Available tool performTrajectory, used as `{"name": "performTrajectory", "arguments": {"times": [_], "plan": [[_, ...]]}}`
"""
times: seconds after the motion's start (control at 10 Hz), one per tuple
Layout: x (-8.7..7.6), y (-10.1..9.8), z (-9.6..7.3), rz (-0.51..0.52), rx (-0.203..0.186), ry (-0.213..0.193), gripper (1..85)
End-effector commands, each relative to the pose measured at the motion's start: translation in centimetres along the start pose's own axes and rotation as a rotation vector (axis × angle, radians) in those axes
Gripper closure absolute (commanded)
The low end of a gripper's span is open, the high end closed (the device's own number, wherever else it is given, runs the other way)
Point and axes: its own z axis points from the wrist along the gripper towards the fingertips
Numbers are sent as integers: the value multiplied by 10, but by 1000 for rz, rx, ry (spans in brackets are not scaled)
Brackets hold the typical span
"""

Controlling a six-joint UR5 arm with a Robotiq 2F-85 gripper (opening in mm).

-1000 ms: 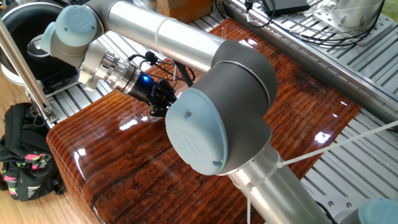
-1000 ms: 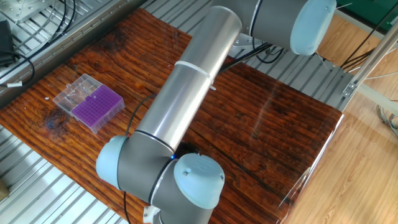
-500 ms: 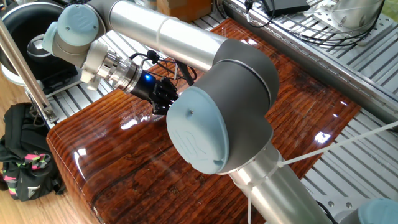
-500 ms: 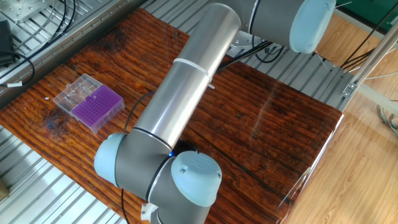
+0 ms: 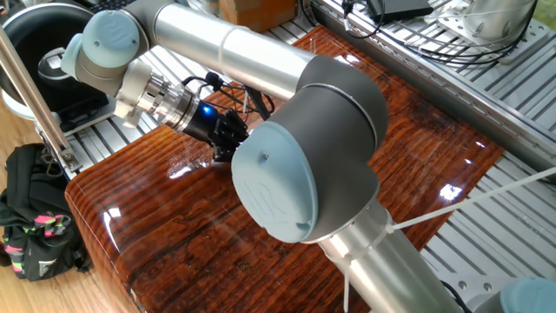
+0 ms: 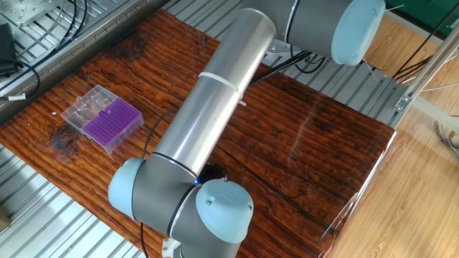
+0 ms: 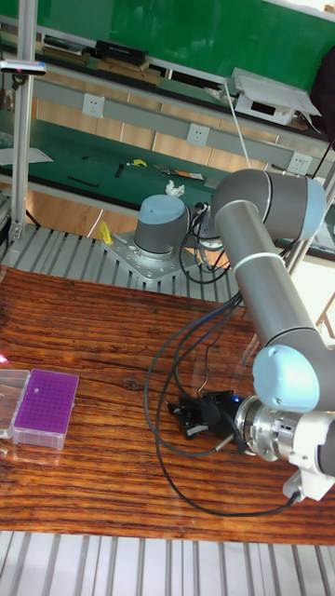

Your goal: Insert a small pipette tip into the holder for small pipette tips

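Purple holder for small pipette tips (image 6: pixel 111 122) is standing near one end of the wooden bench (image 6: pixel 315 136), its clear lid (image 6: pixel 84 106) lying open beside it. The claw (image 7: pixel 190 416) is hanging low over the bench, well apart from the holder; whether it is wide or narrow, or holding a tip, I cannot tell. No pipette tip is visible to me. I judge the picking step is still going on; next the claw is needing a tip, then travel to the grid. Compared with a second ago, the arm has shifted only slightly.
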Motion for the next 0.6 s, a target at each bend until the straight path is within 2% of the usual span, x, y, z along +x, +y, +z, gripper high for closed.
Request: {"name": "performTrajectory", "arguments": {"times": [0.0,0.5], "plan": [[-3,4,-3,-9,-11,5,560],[-7,6,0,-1,-21,3,570]]}}
